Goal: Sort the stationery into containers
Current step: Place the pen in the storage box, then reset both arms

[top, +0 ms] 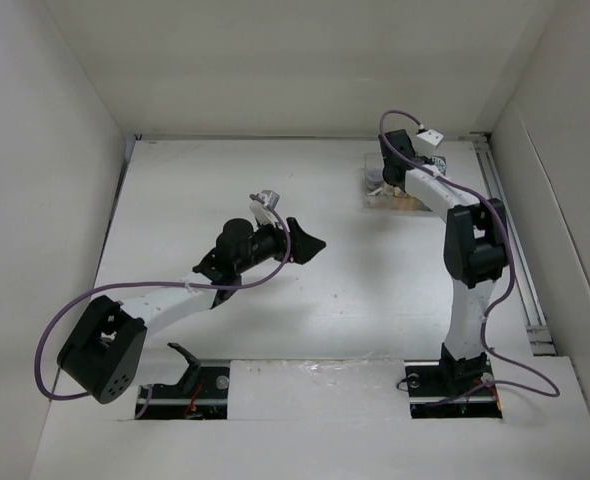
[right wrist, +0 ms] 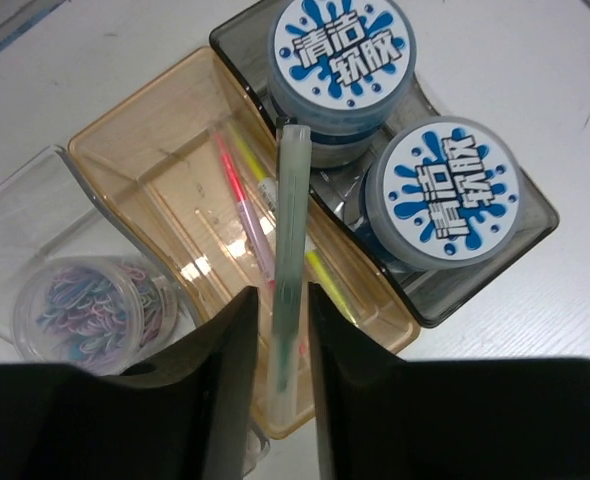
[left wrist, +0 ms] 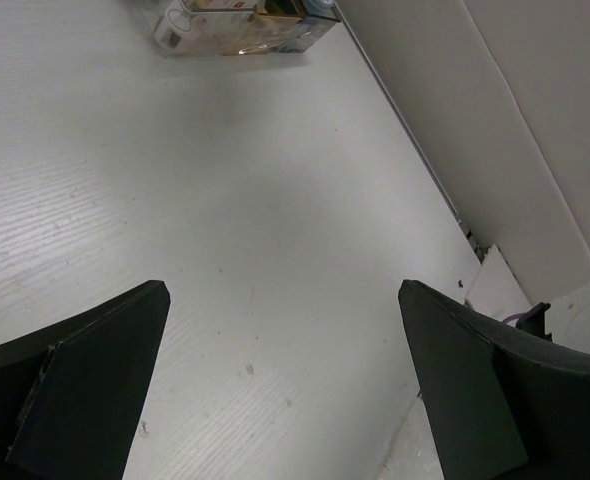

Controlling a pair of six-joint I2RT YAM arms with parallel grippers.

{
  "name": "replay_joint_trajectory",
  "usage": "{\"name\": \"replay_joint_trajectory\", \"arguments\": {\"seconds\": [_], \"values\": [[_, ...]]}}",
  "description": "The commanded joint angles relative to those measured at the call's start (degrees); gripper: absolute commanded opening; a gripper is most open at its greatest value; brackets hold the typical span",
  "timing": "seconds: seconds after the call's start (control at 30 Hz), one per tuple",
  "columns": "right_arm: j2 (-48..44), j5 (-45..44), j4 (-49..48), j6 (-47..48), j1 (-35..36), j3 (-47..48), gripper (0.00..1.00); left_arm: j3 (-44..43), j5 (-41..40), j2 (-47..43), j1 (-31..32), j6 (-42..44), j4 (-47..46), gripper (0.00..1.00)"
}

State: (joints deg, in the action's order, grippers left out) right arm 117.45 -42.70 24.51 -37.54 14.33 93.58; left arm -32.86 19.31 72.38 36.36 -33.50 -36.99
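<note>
Three joined containers lie under my right gripper (right wrist: 282,295): a clear one (right wrist: 25,220), a tan middle one (right wrist: 135,140) and a dark grey one (right wrist: 495,255). A pale green pen (right wrist: 293,220) stands tilted between the jaws, its low end blurred inside the tan section; the jaws are slightly apart, with a gap on the left. A pink pen (right wrist: 243,210) and a yellow pen (right wrist: 325,275) lie in the tan section. Two jars of cleaning gel with blue-splashed white lids sit in the grey section. A pot of coloured clips (right wrist: 90,310) fills the clear one. My left gripper (left wrist: 285,295) hangs open over bare table.
The containers (top: 385,195) sit at the back right of the white table (top: 335,290), near the rear wall. A rail (top: 510,230) runs along the table's right edge. My left gripper (top: 310,243) hovers mid-table, left of the containers (left wrist: 245,30).
</note>
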Motion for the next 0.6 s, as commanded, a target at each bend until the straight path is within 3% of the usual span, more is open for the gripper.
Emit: {"name": "replay_joint_trajectory", "arguments": {"seconds": [0.0, 0.2, 0.4, 0.43, 0.57], "values": [[0.4, -1.2, 0.1, -0.1, 0.8, 1.7, 0.35, 0.4, -0.2, -0.9, 0.0, 0.0, -1.9, 1.00], [-1.6, -1.2, 0.7, -0.6, 0.8, 1.7, 0.51, 0.4, -1.4, -1.5, 0.0, 0.0, -1.3, 1.00], [-7.0, 0.2, 1.2, -3.7, 0.8, -0.4, 0.54, -0.1, -3.1, -2.1, 0.0, 0.0, 1.1, 1.00], [-9.1, 0.9, 1.2, -4.2, 0.8, -2.2, 0.50, -0.1, -3.8, -2.1, 0.0, 0.5, 1.1, 1.00], [-16.2, 8.4, -2.9, -8.7, 0.3, -9.7, 0.06, 0.4, -5.0, -3.5, 0.0, 0.5, 1.7, 1.00]]}}
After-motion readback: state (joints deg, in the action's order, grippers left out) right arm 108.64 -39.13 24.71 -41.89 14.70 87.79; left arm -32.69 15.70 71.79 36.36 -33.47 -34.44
